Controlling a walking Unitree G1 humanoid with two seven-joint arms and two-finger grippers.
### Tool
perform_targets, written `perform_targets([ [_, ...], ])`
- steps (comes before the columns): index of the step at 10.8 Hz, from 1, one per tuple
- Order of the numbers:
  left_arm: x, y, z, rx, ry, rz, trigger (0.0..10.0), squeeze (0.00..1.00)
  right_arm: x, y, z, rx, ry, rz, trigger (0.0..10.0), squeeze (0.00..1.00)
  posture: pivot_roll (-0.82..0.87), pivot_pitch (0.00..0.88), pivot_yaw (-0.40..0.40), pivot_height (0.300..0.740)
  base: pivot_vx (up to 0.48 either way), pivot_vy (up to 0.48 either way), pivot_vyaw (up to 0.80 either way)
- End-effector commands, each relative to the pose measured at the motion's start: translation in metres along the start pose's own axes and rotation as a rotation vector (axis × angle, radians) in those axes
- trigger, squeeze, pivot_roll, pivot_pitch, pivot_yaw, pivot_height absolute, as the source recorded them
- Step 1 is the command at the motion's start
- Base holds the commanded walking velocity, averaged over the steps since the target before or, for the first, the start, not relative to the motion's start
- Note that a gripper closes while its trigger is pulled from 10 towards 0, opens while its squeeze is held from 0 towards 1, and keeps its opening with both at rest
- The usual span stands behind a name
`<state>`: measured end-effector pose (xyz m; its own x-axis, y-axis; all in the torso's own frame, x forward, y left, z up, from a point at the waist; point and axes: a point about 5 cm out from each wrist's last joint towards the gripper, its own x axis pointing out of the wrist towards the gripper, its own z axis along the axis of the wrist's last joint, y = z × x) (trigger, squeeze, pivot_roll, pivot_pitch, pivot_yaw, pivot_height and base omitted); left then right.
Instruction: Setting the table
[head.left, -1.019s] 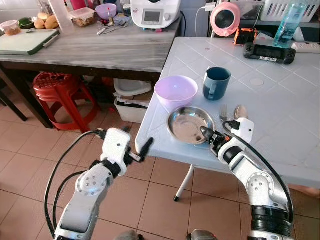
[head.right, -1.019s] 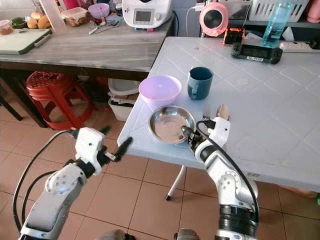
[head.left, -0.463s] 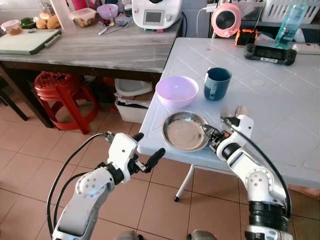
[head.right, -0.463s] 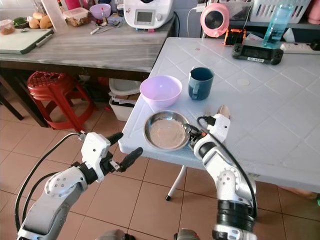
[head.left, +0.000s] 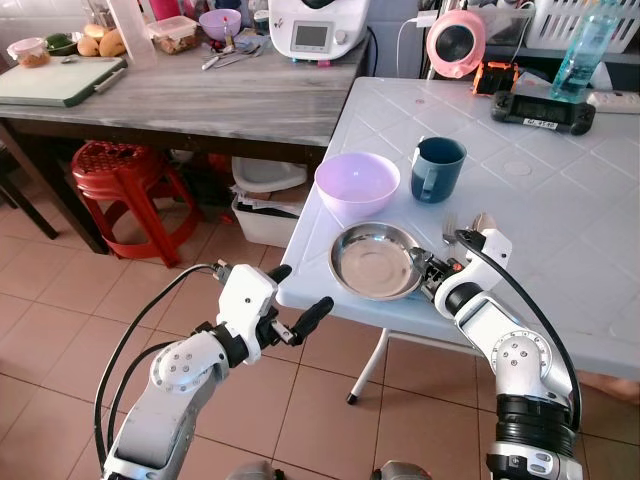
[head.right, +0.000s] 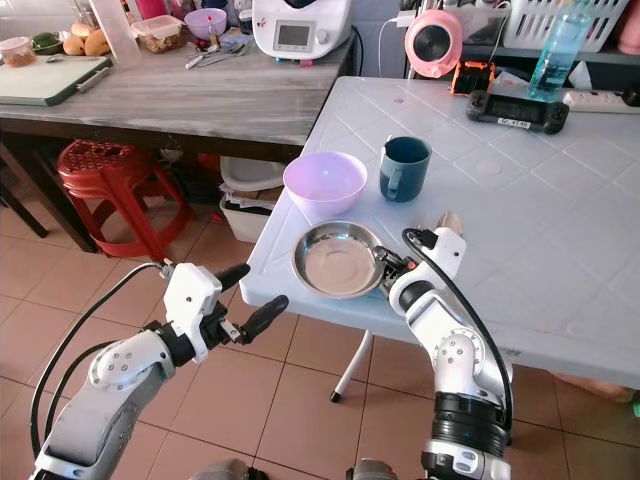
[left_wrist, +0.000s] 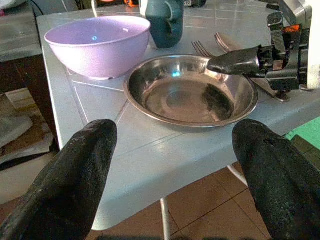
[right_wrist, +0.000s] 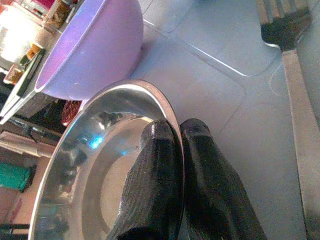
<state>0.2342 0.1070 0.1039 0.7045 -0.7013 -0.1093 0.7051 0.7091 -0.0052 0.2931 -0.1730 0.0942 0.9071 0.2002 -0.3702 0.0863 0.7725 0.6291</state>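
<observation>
A round steel plate (head.left: 372, 264) lies by the near left corner of the white table (head.left: 560, 210). My right gripper (head.left: 419, 263) is shut on the plate's right rim, one finger inside the rim and one outside (right_wrist: 165, 170). My left gripper (head.left: 298, 293) hangs open just off the table's front edge, below and left of the plate, with nothing between its fingers (left_wrist: 85, 175). Behind the plate stand a purple bowl (head.left: 357, 183) and a teal mug (head.left: 438, 168). A fork (head.left: 447, 221) and a spoon (head.left: 483, 220) lie right of the plate, partly hidden by my right wrist.
A grey wooden counter (head.left: 200, 95) to the left carries a cutting board (head.left: 55, 82), food tubs and a white appliance (head.left: 318, 28). A red stool (head.left: 118, 175) and plastic bins (head.left: 265, 195) sit under it. A game controller (head.left: 538, 106) and a water bottle (head.left: 585, 45) are at the table's back.
My right gripper has drawn the plate a little toward the table's near edge. My left gripper has stayed open and come closer to the table's front edge.
</observation>
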Motion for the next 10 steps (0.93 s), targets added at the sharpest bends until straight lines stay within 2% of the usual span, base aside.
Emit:
perform_targets([
  [1, 0.001, 0.002, -0.001, 0.006, 0.008, -0.007, 10.0, 0.0, -0.004, -0.026, -0.024, 0.072, 0.103, -0.137, 0.0, 0.0, -0.01, 0.0, 0.081, 0.74, 0.0, 0.0, 0.0],
  [3, 0.002, 0.003, -0.001, 0.013, 0.006, -0.008, 10.0, 0.0, -0.005, -0.03, -0.024, 0.09, 0.085, -0.189, 0.0, 0.0, -0.02, 0.0, 0.078, 0.74, 0.0, 0.0, 0.0],
  [5, 0.004, 0.005, -0.007, 0.015, 0.034, 0.03, 10.0, 0.0, -0.008, -0.024, -0.026, 0.131, 0.062, -0.197, 0.0, 0.0, -0.02, 0.0, 0.078, 0.74, 0.0, 0.0, 0.0],
  [6, 0.005, 0.005, -0.008, 0.014, 0.035, 0.029, 10.0, 0.0, -0.008, -0.023, -0.027, 0.134, 0.067, -0.199, 2.1, 0.0, -0.03, 0.0, 0.077, 0.74, 0.0, 0.0, 0.0],
  [7, 0.007, 0.004, -0.008, 0.014, 0.034, 0.028, 10.0, 0.0, -0.01, -0.023, -0.035, 0.089, 0.109, -0.225, 10.0, 0.0, -0.03, 0.0, 0.074, 0.74, 0.0, 0.0, 0.0],
  [8, 0.009, 0.004, -0.007, 0.018, 0.03, 0.032, 10.0, 0.0, -0.01, -0.025, -0.036, 0.071, 0.121, -0.244, 10.0, 1.0, -0.03, 0.0, 0.071, 0.74, 0.0, 0.0, 0.0],
  [10, 0.008, 0.005, -0.007, 0.019, 0.028, 0.037, 10.0, 0.0, -0.01, -0.022, -0.03, 0.007, 0.108, -0.242, 10.0, 1.0, -0.03, 0.0, 0.071, 0.74, 0.0, 0.0, 0.0],
])
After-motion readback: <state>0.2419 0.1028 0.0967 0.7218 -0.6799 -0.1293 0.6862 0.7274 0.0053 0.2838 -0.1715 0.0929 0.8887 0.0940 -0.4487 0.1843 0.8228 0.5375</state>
